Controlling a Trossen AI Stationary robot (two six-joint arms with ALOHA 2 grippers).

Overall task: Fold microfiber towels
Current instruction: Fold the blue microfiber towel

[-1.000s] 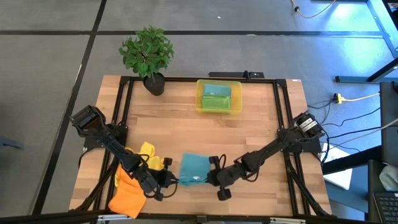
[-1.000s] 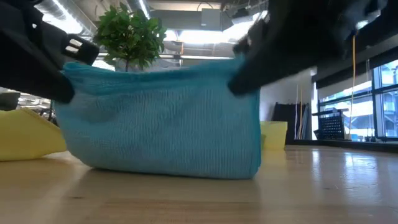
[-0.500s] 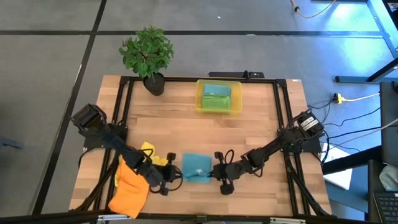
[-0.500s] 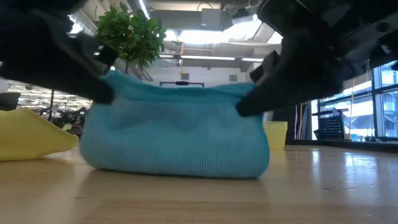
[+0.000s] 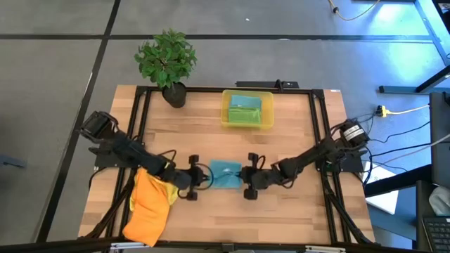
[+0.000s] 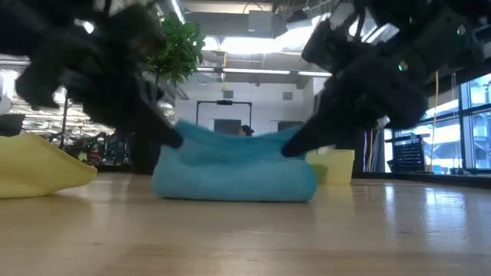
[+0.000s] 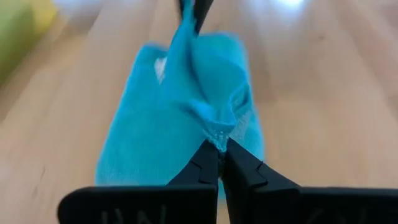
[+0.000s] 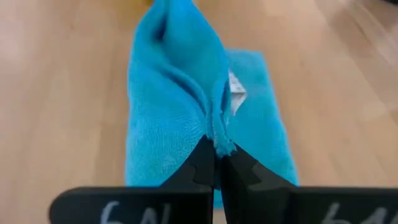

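Pinched at opposite edges by left tool (image 5: 202,176) and right tool (image 5: 240,178), both clamped shut on teal-blue towel (image 5: 225,173), seemingly doubled over, mid-bench (image 5: 295,140), beside orange towel (image 5: 149,208).

Teal towel (image 5: 225,173) now lower, narrower, farther back

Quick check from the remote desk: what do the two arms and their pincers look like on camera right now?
Both arms are dark, slim and jointed, with black cables looping beside the wrists. The left pincer and right pincer each end in two black, wedge-shaped fingers. The right pincer's body carries pale markings along its front edge. Blocky black housings sit at each arm's base.
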